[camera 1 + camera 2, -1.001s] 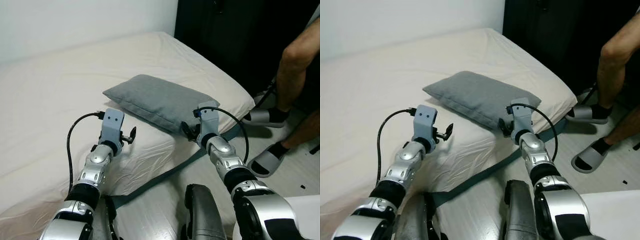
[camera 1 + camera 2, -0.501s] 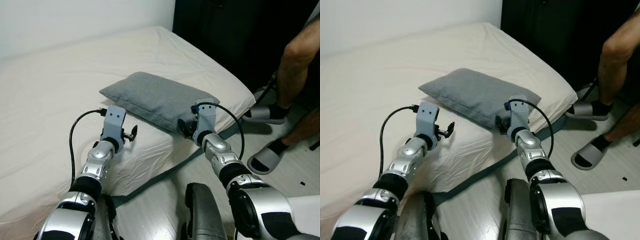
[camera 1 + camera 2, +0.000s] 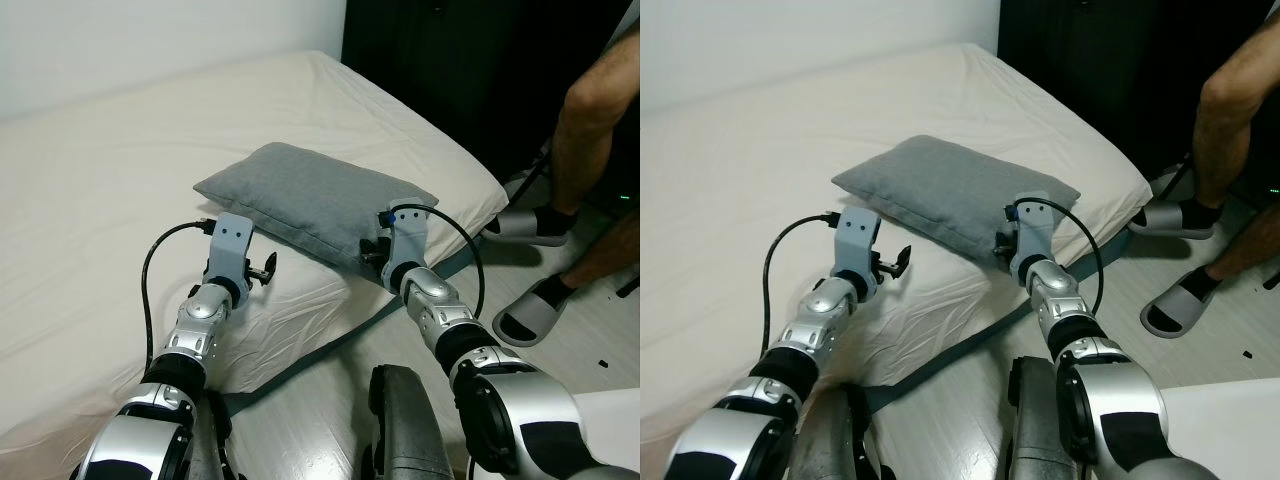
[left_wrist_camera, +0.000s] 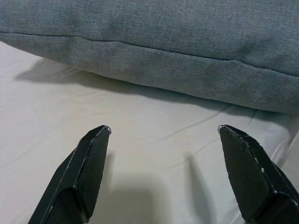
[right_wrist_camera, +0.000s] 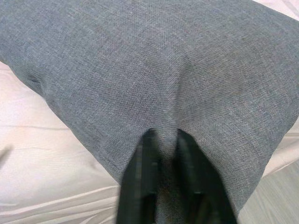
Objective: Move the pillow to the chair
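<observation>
A grey rectangular pillow (image 3: 310, 200) lies flat on the cream bed (image 3: 110, 170), near the bed's right corner. My right gripper (image 5: 166, 135) is at the pillow's near right corner, its two fingers drawn close together with grey fabric (image 5: 154, 70) pinched between them. My left gripper (image 4: 163, 129) stands open just above the sheet, a short way in front of the pillow's near long edge (image 4: 163, 60), touching nothing. In the left eye view the left wrist (image 3: 230, 245) sits below the pillow's left end.
A person's bare legs (image 3: 590, 110) and grey slippers (image 3: 530, 315) stand on the floor at the right. A dark wardrobe (image 3: 450, 60) rises behind the bed's far right corner. A grey strap (image 3: 320, 350) runs along the mattress edge near my legs (image 3: 400, 420).
Both arms have reached further forward toward the pillow. The right gripper has come up against the pillow's near right corner. The pillow itself lies where it did.
</observation>
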Controlling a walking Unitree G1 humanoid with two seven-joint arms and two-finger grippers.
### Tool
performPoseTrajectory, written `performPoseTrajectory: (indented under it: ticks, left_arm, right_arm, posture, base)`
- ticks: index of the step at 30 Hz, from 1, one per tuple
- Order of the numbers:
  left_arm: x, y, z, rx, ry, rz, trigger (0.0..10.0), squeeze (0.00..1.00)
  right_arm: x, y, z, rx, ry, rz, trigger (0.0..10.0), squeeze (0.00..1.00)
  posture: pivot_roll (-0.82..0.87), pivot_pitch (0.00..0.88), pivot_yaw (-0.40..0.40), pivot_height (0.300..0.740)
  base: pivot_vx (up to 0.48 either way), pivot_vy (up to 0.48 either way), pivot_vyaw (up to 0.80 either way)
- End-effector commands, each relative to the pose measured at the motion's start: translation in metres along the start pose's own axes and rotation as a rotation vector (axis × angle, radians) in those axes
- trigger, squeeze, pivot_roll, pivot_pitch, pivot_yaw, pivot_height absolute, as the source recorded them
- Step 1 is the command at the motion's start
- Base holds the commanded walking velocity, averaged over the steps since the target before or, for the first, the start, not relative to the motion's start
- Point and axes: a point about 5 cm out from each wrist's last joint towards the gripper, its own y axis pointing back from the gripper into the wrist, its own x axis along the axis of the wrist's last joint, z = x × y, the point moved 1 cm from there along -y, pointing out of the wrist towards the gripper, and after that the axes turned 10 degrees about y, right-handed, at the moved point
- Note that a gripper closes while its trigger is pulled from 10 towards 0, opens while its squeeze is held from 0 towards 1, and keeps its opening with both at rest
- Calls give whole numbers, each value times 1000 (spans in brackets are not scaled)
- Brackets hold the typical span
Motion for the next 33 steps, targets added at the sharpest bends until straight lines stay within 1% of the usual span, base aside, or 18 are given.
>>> performPoseTrajectory:
  ticks: [1, 13, 15, 16, 17, 19, 20, 21, 22, 24, 25, 26, 27, 28, 30, 33]
  left_arm:
    - [-8, 2, 0, 1, -3, -23, 10000, 0]
    - [-4, 0, 3, -7, -2, -15, 10000, 0]
    - [-1, 1, 0, -5, 1, 4, 10000, 0]
    - [-1, 1, 0, -5, 1, 4, 10000, 0]
    - [1, 1, -2, -2, 2, 10, 10000, 0]
    - [1, 1, -2, -2, 2, 10, 10000, 0]
    - [2, 2, -5, 6, 6, 21, 10000, 0]
    - [4, 3, -10, 22, 15, 29, 10000, 0]
    - [4, 3, -10, 22, 15, 29, 10000, 0]
    - [7, 5, -24, 77, 37, 39, 10000, 0]
    - [7, 5, -24, 77, 37, 39, 10000, 0]
    - [9, 5, -31, 104, 49, 46, 10000, 0]
    - [9, 5, -31, 104, 49, 46, 10000, 0]
    - [12, 5, -37, 128, 62, 54, 10000, 0]
    - [16, 5, -41, 145, 77, 63, 10000, 0]
    - [17, 5, -41, 145, 81, 64, 10000, 0]
  right_arm:
    - [-9, 1, -4, 17, -15, -41, 0, 0]
    - [-6, 1, 0, 12, -17, -30, 0, 0]
    - [9, -1, -2, 59, -35, 48, 0, 0]
    - [9, -1, -2, 59, -35, 48, 0, 0]
    - [15, -2, -3, 82, -42, 82, 0, 0]
    - [15, -2, -3, 82, -42, 82, 0, 0]
    - [26, -2, -8, 140, -55, 141, 0, 0]
    - [37, -2, -18, 252, -67, 206, 0, 0]
    - [37, -2, -18, 252, -67, 206, 0, 0]
    - [50, 5, -45, 505, -36, 306, 0, 0]
    - [50, 5, -45, 505, -36, 306, 0, 0]
    - [52, 9, -55, 596, -18, 329, 0, 0]
    - [52, 9, -55, 596, -18, 329, 0, 0]
    - [53, 12, -63, 653, 1, 339, 0, 0]
    - [53, 15, -70, 707, 19, 344, 0, 0]
    - [52, 15, -71, 724, 24, 343, 0, 0]
  posture:
    - [13, 218, 7, 538]
    - [16, 196, 10, 538]
    - [17, 184, 11, 538]
    - [17, 184, 11, 538]
    - [16, 182, 12, 538]
    - [16, 182, 12, 538]
    - [11, 178, 13, 538]
    - [8, 171, 12, 538]
    - [8, 171, 12, 538]
    - [5, 163, 9, 538]
    - [5, 163, 9, 538]
    - [3, 158, 10, 538]
    - [3, 158, 10, 538]
    - [3, 154, 11, 538]
    - [5, 148, 9, 538]
    - [5, 144, 8, 538]
  base:
    - [0, 0, 0]
    - [0, 0, 0]
    - [0, 0, 0]
    - [0, 0, 0]
    - [0, 0, 0]
    - [0, 0, 0]
    - [0, 0, 0]
    - [0, 0, 0]
    - [0, 0, 0]
    - [0, 0, 0]
    - [0, 0, 0]
    - [0, 0, 0]
    - [0, 0, 0]
    - [0, 0, 0]
    - [0, 0, 0]
    - [0, 0, 0]
